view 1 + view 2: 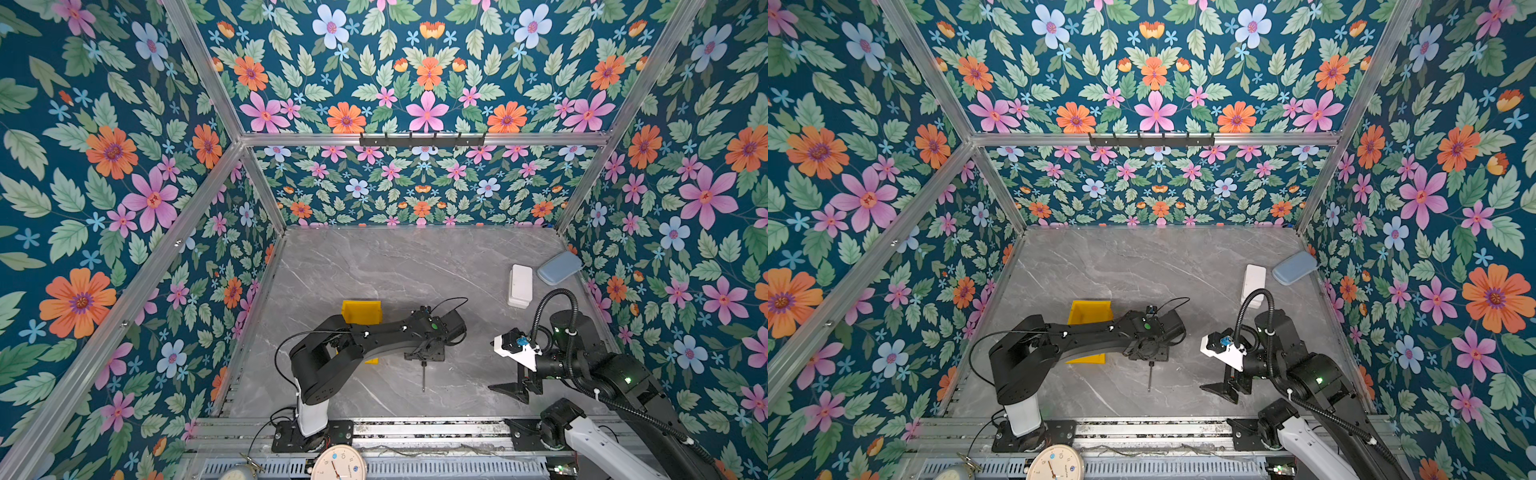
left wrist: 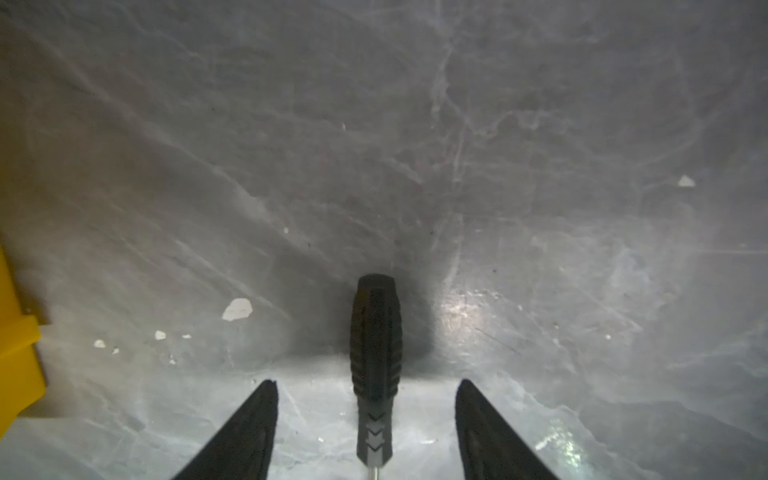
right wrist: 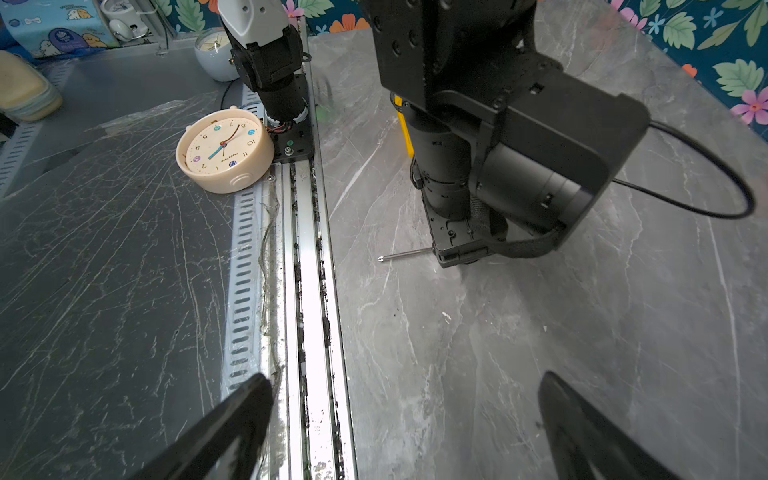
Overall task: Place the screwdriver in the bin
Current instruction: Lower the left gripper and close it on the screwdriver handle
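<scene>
**Left jaws astride the screwdriver, no grip yet**

From my station I see the left gripper low over the grey marble table, near the middle of the near half. In the left wrist view its two black fingers stand on either side of the screwdriver, with bare table showing between each finger and the black handle. I read the jaws as open and touching nothing.

The screwdriver lies flat on the table. In both top views only its thin silver shaft sticks out from under the gripper, pointing towards the near edge; the handle is hidden beneath the wrist. The right wrist view shows the same shaft resting on the marble.

The bin sits on the table to the left of the gripper and a little farther back. The left arm crosses over it and hides most of it, so I cannot see what is inside. The screwdriver is outside it, well apart from its yellow wall.

The right gripper hangs on the near right with its jaws spread wide and nothing between them. A white box and a pale blue pad lie at the far right. A cream clock rests by the left arm's base.
</scene>
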